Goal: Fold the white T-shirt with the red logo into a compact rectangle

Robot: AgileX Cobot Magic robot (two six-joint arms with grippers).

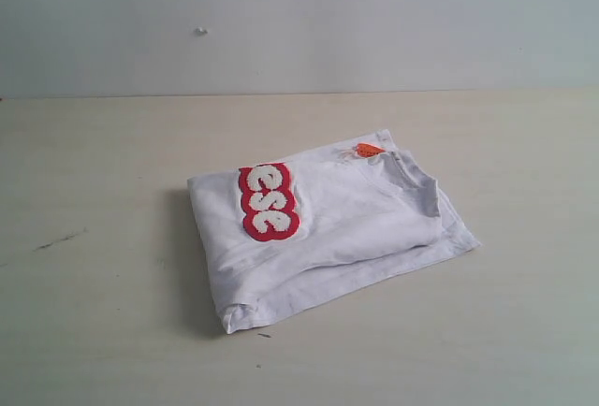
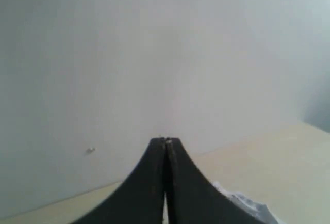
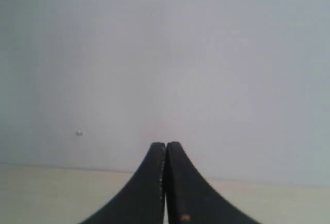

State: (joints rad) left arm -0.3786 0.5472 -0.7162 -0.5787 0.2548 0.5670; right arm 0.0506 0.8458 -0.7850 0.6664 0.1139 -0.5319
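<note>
The white T-shirt (image 1: 346,228) lies folded into a rough rectangle in the middle of the table in the exterior view. On its upper left part the red logo (image 1: 268,201) shows the letters "ese". The orange neck tag (image 1: 369,150) sits at the far edge by the collar. Neither arm appears in the exterior view. My left gripper (image 2: 165,140) is shut with nothing between its black fingers, aimed at the wall; a corner of white cloth (image 2: 247,205) shows beside it. My right gripper (image 3: 166,143) is shut too, empty, facing the wall above the table.
The pale wooden table (image 1: 94,331) runs back to a grey-white wall (image 1: 299,22) bearing a small mark (image 1: 200,31). A dark scuff (image 1: 58,239) marks the table on the left.
</note>
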